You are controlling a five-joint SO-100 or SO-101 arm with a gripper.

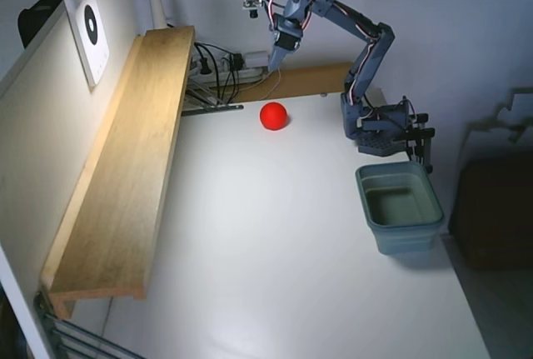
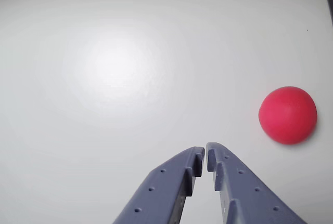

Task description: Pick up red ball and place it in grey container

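Gripper [image 2: 204, 154] empty, jaws nearly closed, hanging above table's far edge; red ball [image 2: 287, 115] right of fingertips in wrist view, apart.

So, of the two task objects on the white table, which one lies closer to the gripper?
The red ball. It lies just below the raised gripper at the far end of the table, whereas the grey container sits near the arm's base, farther away.

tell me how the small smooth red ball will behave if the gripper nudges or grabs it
The small smooth red ball sits free on the flat white table, so a nudge would probably send it rolling. Its round, glossy-looking surface may slip out of an off-centre pinch. The blue-grey two-finger gripper looks nearly closed and would likely need opening first.
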